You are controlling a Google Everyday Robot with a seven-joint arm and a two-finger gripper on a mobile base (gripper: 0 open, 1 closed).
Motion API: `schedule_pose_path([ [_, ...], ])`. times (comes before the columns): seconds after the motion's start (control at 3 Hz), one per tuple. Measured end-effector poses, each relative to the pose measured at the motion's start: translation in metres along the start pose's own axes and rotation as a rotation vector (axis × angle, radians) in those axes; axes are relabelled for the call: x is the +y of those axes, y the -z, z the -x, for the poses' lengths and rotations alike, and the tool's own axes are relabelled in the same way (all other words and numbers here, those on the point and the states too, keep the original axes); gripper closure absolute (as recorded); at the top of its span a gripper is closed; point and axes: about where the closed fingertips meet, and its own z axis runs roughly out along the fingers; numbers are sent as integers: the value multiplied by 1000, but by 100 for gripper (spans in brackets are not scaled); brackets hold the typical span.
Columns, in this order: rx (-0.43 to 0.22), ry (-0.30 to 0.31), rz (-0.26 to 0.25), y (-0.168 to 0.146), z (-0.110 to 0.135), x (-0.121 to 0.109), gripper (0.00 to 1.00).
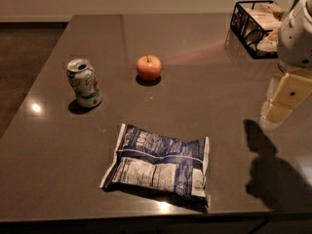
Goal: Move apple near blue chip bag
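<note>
Squarely on a dark, glossy table (209, 96) sit three loose items, one of each: one apple (148, 67), one blue chip bag (158, 161) and one green-and-white soda can (84, 83). The apple, orange-red with its stem up, stands alone toward the far side, at 12 o'clock from the bag and well apart from it, with bare tabletop between them. The bag lies flat and crinkled near the front edge, its white nutrition panel facing up. The can stands upright with its top opened, at 10 o'clock from the bag and at 9 o'clock from the apple, touching neither. A single black wire basket (237, 21) occupies the far right corner, at 2 o'clock from the apple, holding what look like pale wrapped packets. The robot's one gripper (282, 104), cream-coloured below a white arm housing (297, 33), hangs over the table's right part at 3 o'clock from the apple, well clear of all three items; whether it is spread or closed cannot be told from this angle. Its shadow (273, 172) falls on the table at 3 o'clock from the bag.
</note>
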Motion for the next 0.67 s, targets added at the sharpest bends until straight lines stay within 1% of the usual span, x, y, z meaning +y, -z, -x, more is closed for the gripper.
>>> schedule_pose_path([
  [0.33,0,0,0,0,0,0,0],
  [0.67,-22,-8,-4,-8,13,-9,0],
])
